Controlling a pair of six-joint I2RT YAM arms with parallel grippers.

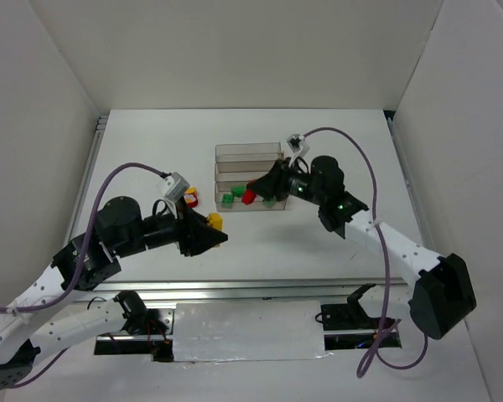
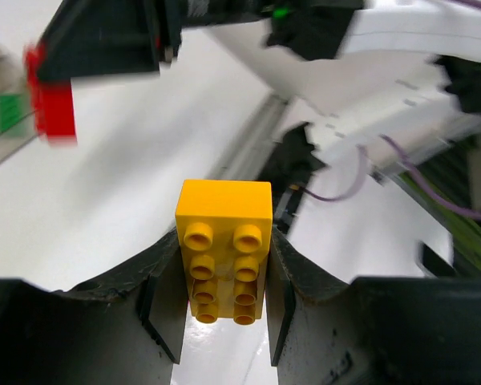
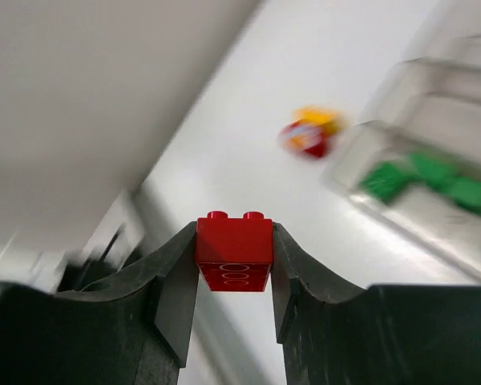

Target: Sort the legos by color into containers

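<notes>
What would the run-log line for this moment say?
left gripper: shut on yellow brick | right gripper: shut on red brick, by containers | green bricks: in nearest trough | red-yellow stack: loose, left of containers

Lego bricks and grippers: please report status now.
Left gripper shut on yellow brick. Right gripper shut on red brick, near tray. Green bricks in tray. No obstacle seen.

The table [image 1: 260, 251] is lit brightly and evenly from above; shadows are soft. Wrist-view backgrounds are blurred; only the yellow brick [image 2: 224, 249] and red brick [image 3: 233, 253] are rendered sharp.
</notes>
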